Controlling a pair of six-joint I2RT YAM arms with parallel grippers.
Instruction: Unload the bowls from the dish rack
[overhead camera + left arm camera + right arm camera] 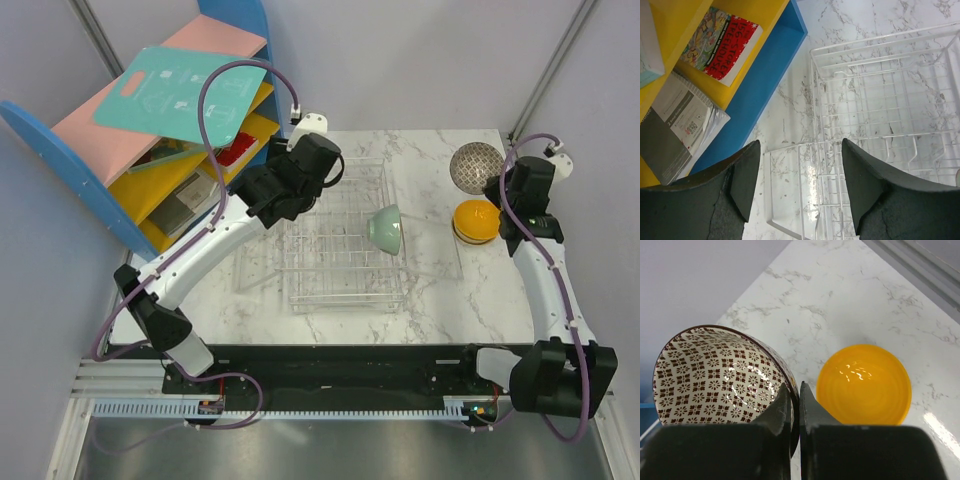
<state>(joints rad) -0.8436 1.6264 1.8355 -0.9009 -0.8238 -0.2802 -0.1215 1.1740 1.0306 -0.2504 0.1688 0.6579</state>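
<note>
Right gripper (794, 390) jaws clamped on rim of mesh-patterned bowl (715, 375), beside orange bowl (864, 385) on table (840, 300). Left gripper (800, 150) jaws spread apart over dish rack (880, 100). Mint bowl (386, 228) seen on edge at rack right side; judged stiff, breakable, slippery: rim to be pinched.

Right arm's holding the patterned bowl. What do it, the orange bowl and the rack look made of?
Patterned bowl: likely glazed ceramic, going by the glossy highlights over a printed brown motif and the thick rim. Orange bowl: also glossy, with faint concentric rings, so glazed ceramic or possibly hard plastic. Dish rack: thin wire grid, white and smooth, probably coated metal.
</note>
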